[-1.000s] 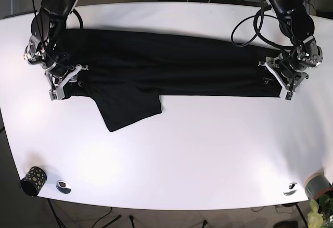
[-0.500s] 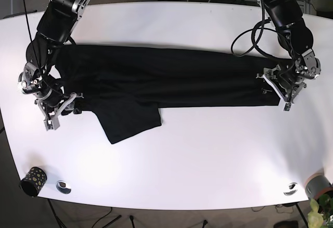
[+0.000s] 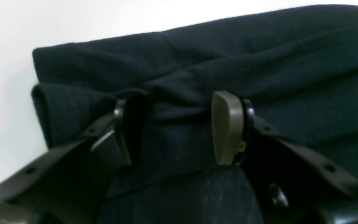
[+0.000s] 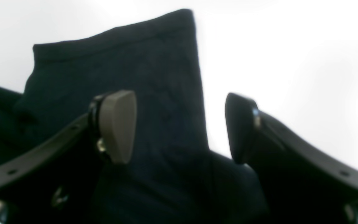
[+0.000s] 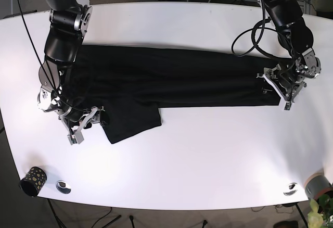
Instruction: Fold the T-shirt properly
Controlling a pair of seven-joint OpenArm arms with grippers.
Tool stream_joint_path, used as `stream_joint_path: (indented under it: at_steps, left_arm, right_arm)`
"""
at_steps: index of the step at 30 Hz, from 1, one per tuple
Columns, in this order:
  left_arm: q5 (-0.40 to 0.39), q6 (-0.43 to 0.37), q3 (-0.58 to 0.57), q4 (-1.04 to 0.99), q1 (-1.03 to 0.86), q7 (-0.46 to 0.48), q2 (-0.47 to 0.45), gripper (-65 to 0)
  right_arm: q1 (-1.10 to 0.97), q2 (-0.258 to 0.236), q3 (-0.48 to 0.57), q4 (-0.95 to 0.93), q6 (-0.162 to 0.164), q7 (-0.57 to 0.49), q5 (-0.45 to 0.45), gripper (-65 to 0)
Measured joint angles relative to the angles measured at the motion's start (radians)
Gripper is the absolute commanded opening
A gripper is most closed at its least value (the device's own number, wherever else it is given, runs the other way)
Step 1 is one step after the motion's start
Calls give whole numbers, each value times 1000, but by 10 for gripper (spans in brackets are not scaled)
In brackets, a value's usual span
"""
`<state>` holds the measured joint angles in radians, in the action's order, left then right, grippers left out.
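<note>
So far the shirt (image 5: pixel 171 82) lies on the desk (image 5: pixel 208 155) folded lengthwise into a long band, one sleeve (image 5: pixel 132 121) still sticking out. Left gripper (image 3: pixel 179 127) jaws straddle bunched hem, parted; right gripper (image 4: pixel 179 127) jaws spread over the sleeve. Sleeve tuck and crosswise folds remain.

Black T-shirt (image 5: pixel 171 79) on a white table (image 5: pixel 208 155); black, gold-speckled cup (image 5: pixel 33 180).

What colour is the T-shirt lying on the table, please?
The T-shirt is plain black, seen best in the base view.
</note>
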<state>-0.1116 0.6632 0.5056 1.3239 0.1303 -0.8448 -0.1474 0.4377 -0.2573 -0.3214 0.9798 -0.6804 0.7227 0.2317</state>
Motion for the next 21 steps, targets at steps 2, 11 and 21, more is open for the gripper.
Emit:
stream_joint_path:
  at_steps: [2, 11, 21]
  left_arm:
    - [2, 0, 0, 0, 0, 0, 0, -332]
    - [0, 0, -1, 0, 2, -3, -3, -332]
    - [3, 0, -2, 0, 2, -4, -4, -332]
  right_arm:
    - [29, -3, 1, -75, 3, -44, 2, -233]
    - [77, -39, 3, -301, 7, -200, -1, -233]
    - [81, 13, 114, -315, 6, -253, 20, -233]
